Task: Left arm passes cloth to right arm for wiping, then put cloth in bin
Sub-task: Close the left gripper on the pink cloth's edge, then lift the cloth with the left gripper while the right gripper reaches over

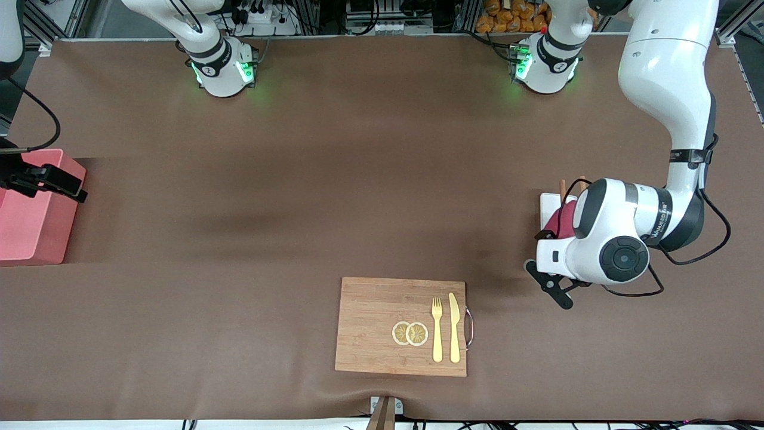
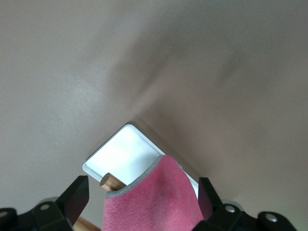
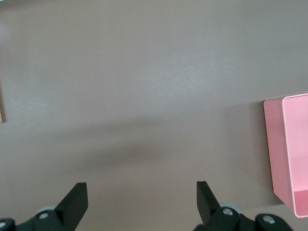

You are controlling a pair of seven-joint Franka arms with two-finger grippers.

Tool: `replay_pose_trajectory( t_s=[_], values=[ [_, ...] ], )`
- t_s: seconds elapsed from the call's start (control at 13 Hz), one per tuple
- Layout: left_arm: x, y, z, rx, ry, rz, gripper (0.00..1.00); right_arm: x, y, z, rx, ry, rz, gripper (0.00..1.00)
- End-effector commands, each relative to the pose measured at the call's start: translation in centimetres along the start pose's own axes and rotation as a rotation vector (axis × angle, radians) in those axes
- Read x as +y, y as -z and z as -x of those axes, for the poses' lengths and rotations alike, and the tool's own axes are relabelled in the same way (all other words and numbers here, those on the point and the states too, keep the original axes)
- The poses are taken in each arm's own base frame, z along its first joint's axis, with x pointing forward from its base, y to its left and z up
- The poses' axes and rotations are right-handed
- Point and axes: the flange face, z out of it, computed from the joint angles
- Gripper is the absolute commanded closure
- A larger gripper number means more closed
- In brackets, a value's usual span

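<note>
Now left end effector (image 2: 143, 202) hangs spread around cloth (image 2: 154, 202) on tray (image 2: 120, 156) to pinch it; right end effector (image 3: 142, 202) waits spread by bin (image 3: 288, 154).

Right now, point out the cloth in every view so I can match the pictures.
Front view: the cloth lies on the white tray, partly hidden by the left arm.
Left wrist view: the cloth sits between the open left end effector's fingers.
Right wrist view: not in it.
Shared landmark: the white tray.
</note>
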Motion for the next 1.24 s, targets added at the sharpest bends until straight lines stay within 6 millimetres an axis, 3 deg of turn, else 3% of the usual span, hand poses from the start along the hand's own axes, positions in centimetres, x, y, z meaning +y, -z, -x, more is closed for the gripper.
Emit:
replay_pose_trajectory(
  t_s=[0.0,0.23,0.31,0.39,0.54,0.62,0.69,1.16],
  values=[
    [-1.0,-1.4,0.4,-0.028,-0.009,-0.003,0.00,0.0,0.1,-0.1,0.001,-0.019,-0.011,0.00],
    [-1.4,-2.4,1.1,-0.047,-0.002,0.013,0.03,0.1,0.1,-0.1,0.002,-0.020,-0.011,0.00],
    [-1.4,-2.5,1.2,-0.051,-0.001,0.016,0.11,0.0,0.1,-0.1,0.002,-0.019,-0.012,0.00],
    [-1.5,-2.5,1.4,-0.054,0.005,0.019,0.22,-0.2,0.1,-0.2,0.007,-0.016,-0.011,0.00],
    [-1.5,-2.5,1.9,-0.074,0.037,0.029,0.65,0.1,0.0,-0.2,0.007,-0.022,-0.012,0.00],
    [-1.5,-2.6,2.1,-0.092,0.062,0.039,0.81,0.0,0.0,-0.2,0.007,-0.021,-0.014,0.00],
    [-1.5,-2.4,2.3,-0.094,0.069,0.038,0.92,0.1,0.0,-0.2,0.007,-0.022,-0.014,0.00],
    [-2.1,-1.9,3.6,-0.122,0.087,0.051,0.96,0.1,0.0,-0.3,0.009,-0.022,-0.014,0.00]
  ],
)
